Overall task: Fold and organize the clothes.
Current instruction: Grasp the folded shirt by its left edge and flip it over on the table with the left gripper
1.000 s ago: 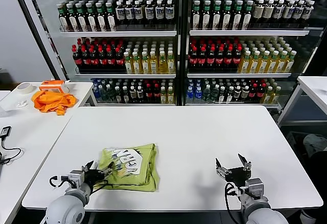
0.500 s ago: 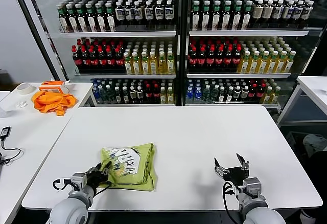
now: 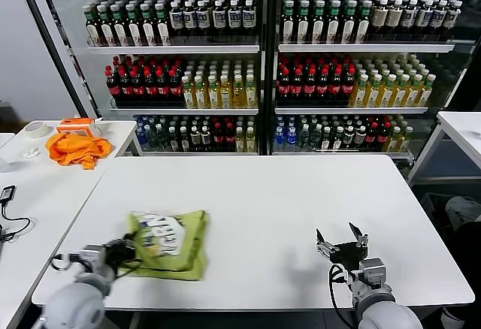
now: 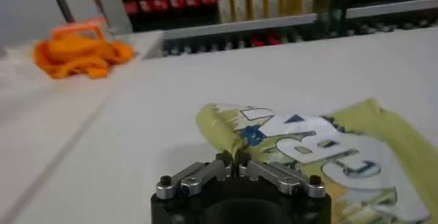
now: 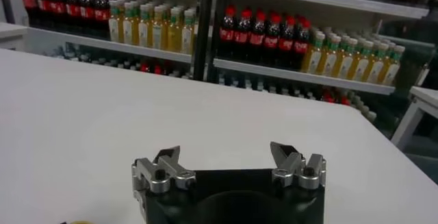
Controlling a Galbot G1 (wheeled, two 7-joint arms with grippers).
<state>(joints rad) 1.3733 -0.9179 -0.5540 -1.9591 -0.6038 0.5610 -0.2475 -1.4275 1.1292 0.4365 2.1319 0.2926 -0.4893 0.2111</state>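
The clothes are one folded yellow-green T-shirt (image 3: 167, 242) with white lettering on top, lying near the front left of the white table (image 3: 263, 194). My left gripper (image 3: 124, 252) sits at the shirt's left edge. In the left wrist view its fingertips (image 4: 224, 158) are pressed together on a fold of the shirt (image 4: 321, 157). My right gripper (image 3: 342, 240) hovers low over the table's front right, far from the shirt. In the right wrist view it (image 5: 226, 155) stands open with nothing between its fingers.
A side table on the left carries a bright orange cloth (image 3: 77, 149), an orange box (image 3: 79, 125), a tape roll (image 3: 35, 128) and a cable (image 3: 7, 194). Glass-door coolers full of bottles (image 3: 255, 66) stand behind. Another white table (image 3: 462, 126) is at the right.
My left gripper has gone from open to shut on the shirt's left edge and drawn the shirt some way to the left. The right gripper has barely moved.
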